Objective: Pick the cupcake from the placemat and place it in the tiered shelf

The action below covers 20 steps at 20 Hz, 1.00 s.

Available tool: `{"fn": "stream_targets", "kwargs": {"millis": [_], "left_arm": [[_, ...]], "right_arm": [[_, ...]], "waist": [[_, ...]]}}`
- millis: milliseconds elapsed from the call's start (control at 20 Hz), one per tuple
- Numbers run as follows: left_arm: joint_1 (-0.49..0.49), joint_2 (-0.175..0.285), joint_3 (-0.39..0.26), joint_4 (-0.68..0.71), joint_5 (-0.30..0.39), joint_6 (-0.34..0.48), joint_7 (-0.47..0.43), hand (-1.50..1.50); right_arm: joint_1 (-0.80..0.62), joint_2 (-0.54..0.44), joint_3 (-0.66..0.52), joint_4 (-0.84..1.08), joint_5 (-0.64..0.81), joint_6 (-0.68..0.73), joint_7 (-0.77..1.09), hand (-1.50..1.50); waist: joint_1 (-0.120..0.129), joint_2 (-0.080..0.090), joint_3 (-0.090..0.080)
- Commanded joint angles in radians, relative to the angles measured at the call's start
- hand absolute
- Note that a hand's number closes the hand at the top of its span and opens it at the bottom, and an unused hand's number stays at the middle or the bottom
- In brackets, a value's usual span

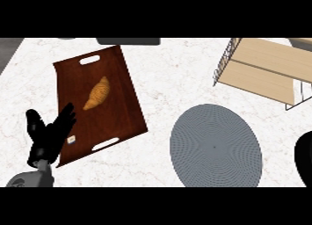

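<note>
The fingers (68, 115) of the left hand (49, 137) are straight and spread a little, pointing up. The thumb sticks out to the left. This hand rests at the lower left and holds nothing. Its fingertips lie over the lower left edge of the brown tray (119, 83). The grey forearm (32, 178) comes in from the bottom edge.

A croissant (98, 93) lies in the middle of the tray. To the right of the tray there is a strip of bare counter (161, 83), then the round grey placemat (215, 145). The tiered shelf (268, 66) stands at the top right, apart from the placemat.

The right hand (310, 159) is a black shape cut off by the right edge, so I cannot tell if it is open or closed. I cannot tell where the cupcake is.
</note>
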Motion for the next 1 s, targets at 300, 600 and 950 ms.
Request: {"fn": "stream_targets", "kwargs": {"millis": [300, 600, 950], "left_arm": [[0.012, -0.003, 0.008, 0.011, 0.005, -0.015, -0.005, 0.00], [0.024, -0.016, -0.011, -0.040, -0.012, 0.001, 0.015, 0.00], [-0.011, -0.017, 0.009, 0.020, 0.002, -0.005, 0.026, 0.00]], "right_arm": [[-0.061, -0.056, 0.015, 0.297, 0.038, -0.164, -0.179, 1.50], [-0.114, -0.046, 0.004, 0.431, 0.020, -0.250, -0.288, 1.50], [-0.071, -0.074, 0.052, 0.403, 0.038, -0.198, -0.285, 1.50]], "waist": [[0.002, 0.002, -0.002], [0.008, 0.003, -0.001], [-0.004, 0.000, -0.002]]}}
